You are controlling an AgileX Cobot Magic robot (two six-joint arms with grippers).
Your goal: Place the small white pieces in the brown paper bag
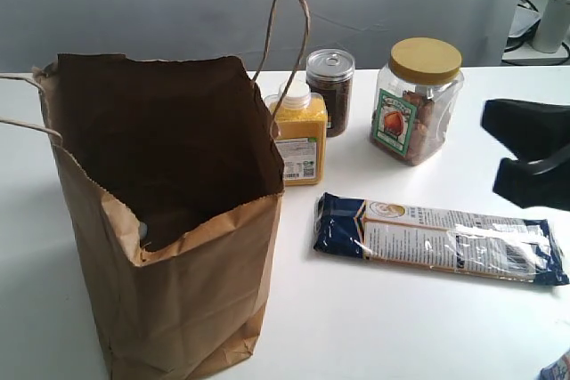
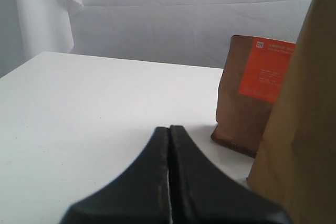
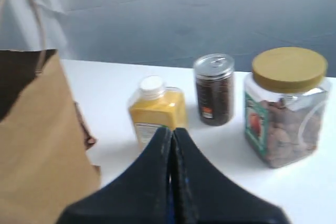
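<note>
The brown paper bag [image 1: 169, 246] stands open at the left of the table, one cord handle looping up behind it. Its side also shows in the left wrist view [image 2: 302, 129] and the right wrist view [image 3: 37, 150]. The small white pieces are not visible in any view; a pale spot low inside the bag is too unclear to name. My left gripper [image 2: 169, 128] is shut and empty, well above the table beside the bag. My right gripper [image 3: 171, 129] is shut with nothing visible in it, hanging at the right edge [image 1: 521, 153] and facing the jars.
A yellow-filled bottle [image 1: 298, 135], a dark jar with a metal lid [image 1: 329, 86] and a big jar with a yellow lid [image 1: 417, 100] stand behind the bag. A blue-ended flat packet [image 1: 436, 238] lies in front. A brown pouch with an orange label [image 2: 252, 98] stands near the bag.
</note>
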